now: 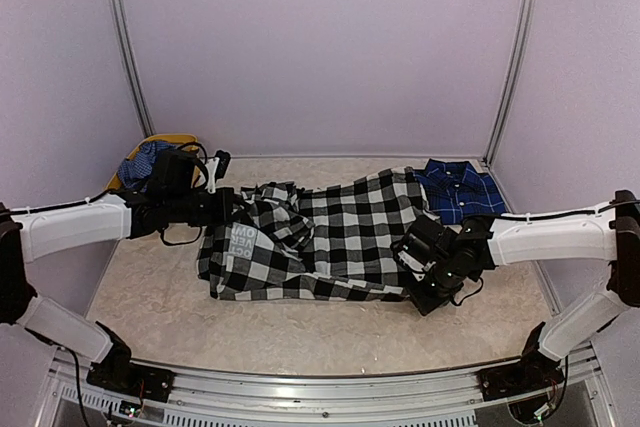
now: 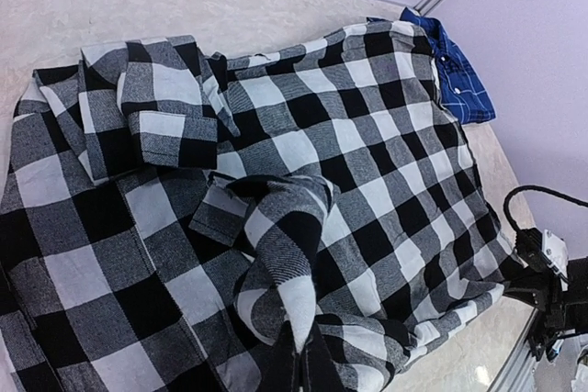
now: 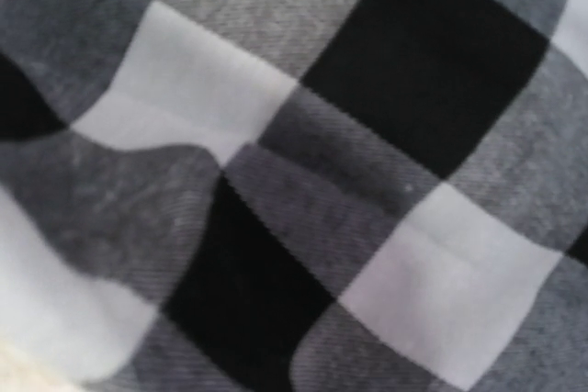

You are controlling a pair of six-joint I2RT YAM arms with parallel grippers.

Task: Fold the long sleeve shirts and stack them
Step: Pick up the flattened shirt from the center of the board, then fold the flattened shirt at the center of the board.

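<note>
Left jaws pinch a raised fold of the check shirt [image 2: 367,162]; right jaws are closed at its right edge, grip unseen. Its far corner touches the blue shirt [image 1: 460,190].

Three shirts in here — one black-and-white check [image 1: 330,227], one navy plaid [image 1: 460,190], one blue check in the bin — two robot arms, left arm [image 1: 70,227] and right arm [image 1: 550,239], and one yellow bin [image 1: 170,140].

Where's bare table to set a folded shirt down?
Near strip between checked shirt and front rail; back middle strip along the wall. Crowded: blue shirt back right, yellow item back left, left arm and right arm across the sides.
</note>
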